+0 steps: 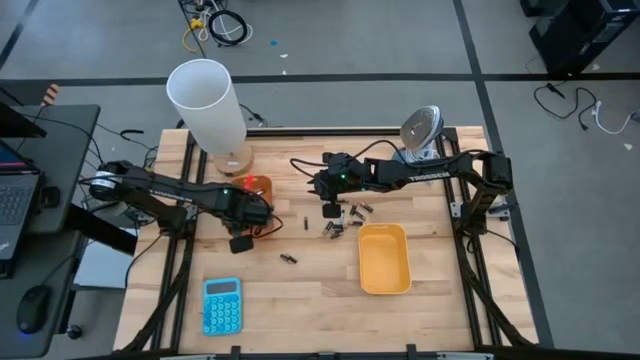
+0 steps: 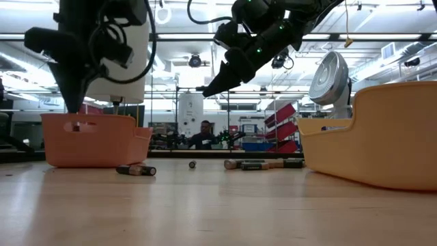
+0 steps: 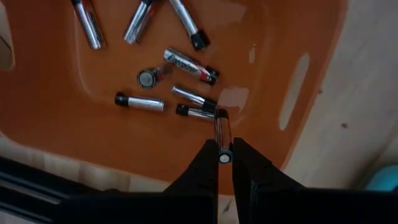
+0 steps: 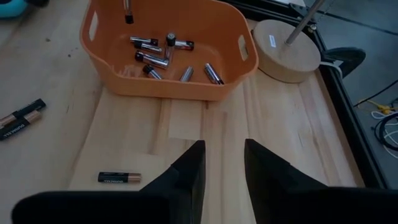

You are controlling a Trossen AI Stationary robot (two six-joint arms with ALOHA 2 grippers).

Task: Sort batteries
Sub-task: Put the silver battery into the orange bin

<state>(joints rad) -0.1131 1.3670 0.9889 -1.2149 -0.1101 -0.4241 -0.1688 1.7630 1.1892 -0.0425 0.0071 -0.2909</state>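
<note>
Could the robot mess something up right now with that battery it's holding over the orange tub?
Maybe. The left gripper pinches a silver battery by just its end, so it might slip early or swing crooked. It hangs over the orange tray close to the wall, so dropped there it could bounce off the rim onto the table. The right gripper is open and empty above the wood, with a dark battery lying well below it, out of reach of a nudge for now.
</note>
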